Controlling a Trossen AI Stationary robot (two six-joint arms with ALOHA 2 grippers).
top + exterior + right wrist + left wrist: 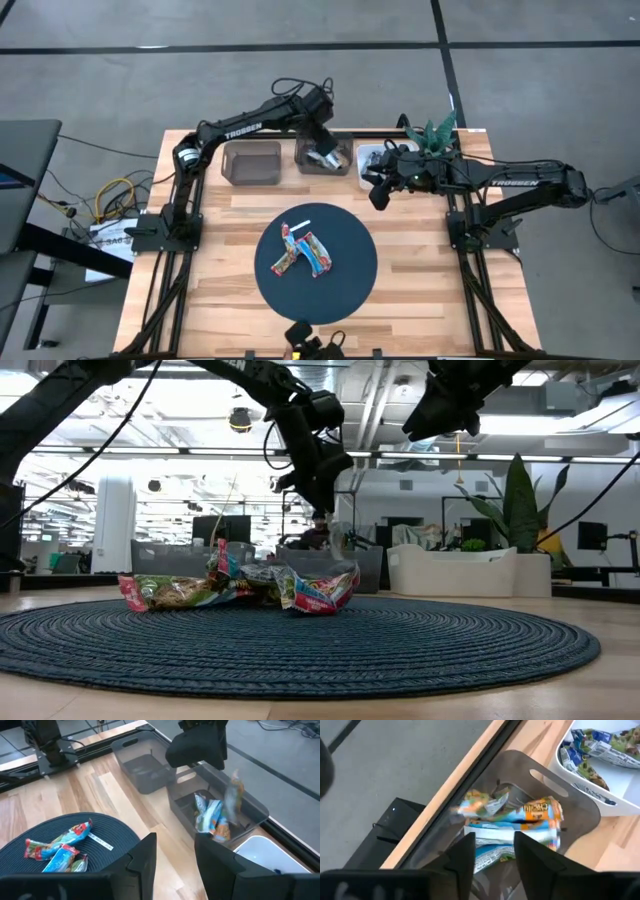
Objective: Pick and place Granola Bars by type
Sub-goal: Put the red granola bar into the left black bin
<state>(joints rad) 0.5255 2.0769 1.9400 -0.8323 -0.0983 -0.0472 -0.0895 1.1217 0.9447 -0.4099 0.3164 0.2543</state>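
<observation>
Sorting well underway. Three bins at the counter's (230, 300) far edge: left grey bin (252, 163) looks empty; middle grey bin (324, 157) holds blue-white and orange Granola Bars (512, 822); white bin (600, 770) on the right holds several green-blue ones (600, 747). A few bars (304, 250) remain heaped on the round dark mat (350, 275) near the counter's centre. Left tool (492, 852) hangs over the middle bin, fingers apart, nothing between them; one bar (233, 792) seems mid-drop there. Right tool (175, 855) hovers near the white bin, fingers apart, empty. Remaining: the mat's few bars, the left bin apparently unfilled.
</observation>
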